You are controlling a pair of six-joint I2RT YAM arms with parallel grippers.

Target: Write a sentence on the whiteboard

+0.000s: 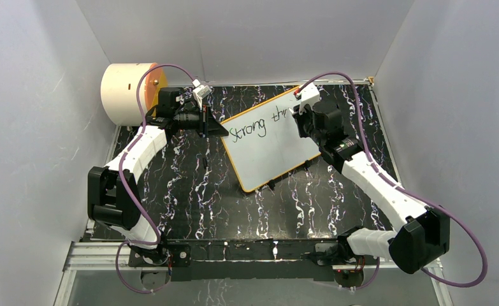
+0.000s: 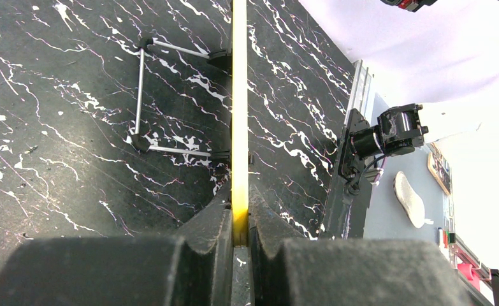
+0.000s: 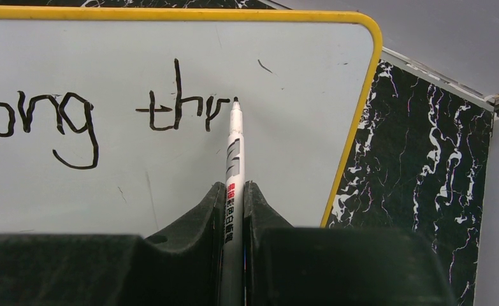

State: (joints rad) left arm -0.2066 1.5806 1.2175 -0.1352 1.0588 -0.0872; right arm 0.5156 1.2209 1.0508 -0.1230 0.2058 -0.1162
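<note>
Whiteboard (image 1: 269,153) reads "Strong thr", pen down on it

My left claw (image 2: 239,220) is pinching the whiteboard's yellow edge at its left end. My right claw (image 3: 234,201) is clamped tight on a marker (image 3: 235,143), with the tip touching the whiteboard right after the "r". The whiteboard sits skewed on the black marbled counter (image 1: 189,191), between my two arms, over toward the far side.

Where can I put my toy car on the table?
The table is bare in front of the whiteboard, between left arm and right arm. Crowded at the back: left gripper clamps the board's edge by the cream drum; right gripper holds a marker over it.
</note>
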